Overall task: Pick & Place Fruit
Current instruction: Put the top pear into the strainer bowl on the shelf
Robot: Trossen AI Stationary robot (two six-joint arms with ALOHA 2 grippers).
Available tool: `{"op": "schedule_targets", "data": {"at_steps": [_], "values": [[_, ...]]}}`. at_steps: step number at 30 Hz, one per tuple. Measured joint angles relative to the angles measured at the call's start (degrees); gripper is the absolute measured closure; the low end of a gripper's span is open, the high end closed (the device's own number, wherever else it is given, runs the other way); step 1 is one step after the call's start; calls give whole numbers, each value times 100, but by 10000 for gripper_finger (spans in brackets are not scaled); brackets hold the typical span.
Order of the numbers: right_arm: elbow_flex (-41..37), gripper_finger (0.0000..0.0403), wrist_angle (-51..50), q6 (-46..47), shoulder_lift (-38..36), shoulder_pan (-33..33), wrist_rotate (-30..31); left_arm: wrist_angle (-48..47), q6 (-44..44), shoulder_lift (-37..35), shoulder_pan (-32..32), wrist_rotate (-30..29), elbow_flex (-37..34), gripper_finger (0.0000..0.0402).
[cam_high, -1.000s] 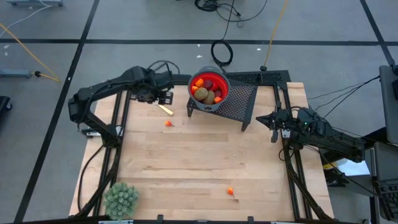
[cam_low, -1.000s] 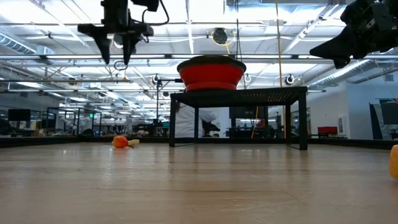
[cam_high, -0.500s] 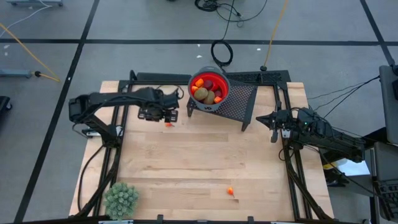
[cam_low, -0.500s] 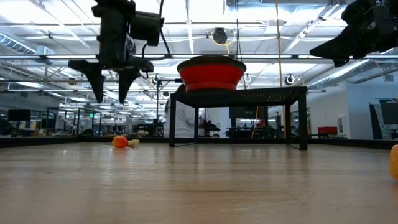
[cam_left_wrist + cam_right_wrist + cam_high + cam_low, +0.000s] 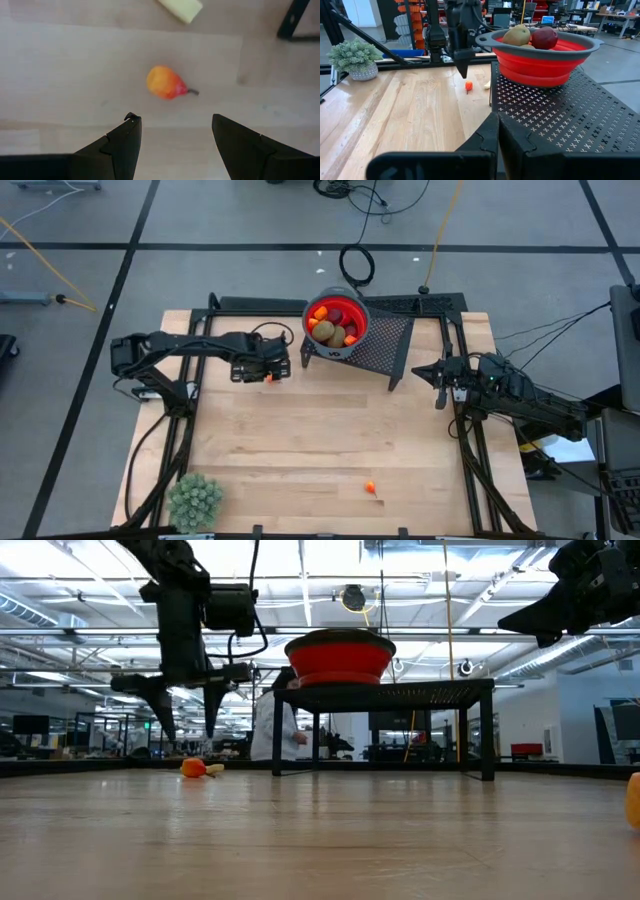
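I have the left pincer [image 5: 184,727] hanging open above the bench [image 5: 320,450], its 2 fingers pointing down and spread, with nothing between them. Directly under it, seen through the left wrist camera, lies a small orange-red fruit with a short stem [image 5: 165,83], resting on the wood and clear of both fingers. A pale yellow piece [image 5: 181,8] lies near it, apart from it.

The red bowl [image 5: 336,321] sits on the black perforated stand [image 5: 385,345] at the far side of the bench, and it holds several fruits, 1 brown kiwi-like oval [image 5: 516,35] and 1 dark red round one [image 5: 544,37] among them. Another tiny orange piece [image 5: 370,487] lies alone toward the near edge.

My right pincer [image 5: 440,385] waits closed and empty at the right edge of the bench, beside the stand. A pale green spiky plant ball [image 5: 195,500] stands at the near left corner. In the low view a person in a white top [image 5: 272,725] stands behind the bench.
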Motion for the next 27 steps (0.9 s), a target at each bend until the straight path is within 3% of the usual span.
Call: {"op": "schedule_targets", "data": {"at_steps": [4,27], "values": [[0,399,0,0,1,0,1,456,-261,0,125,-29,-229,158],[0,399,0,0,1,-2,2,893,-1277,2,213,-322,-620,158]]}}
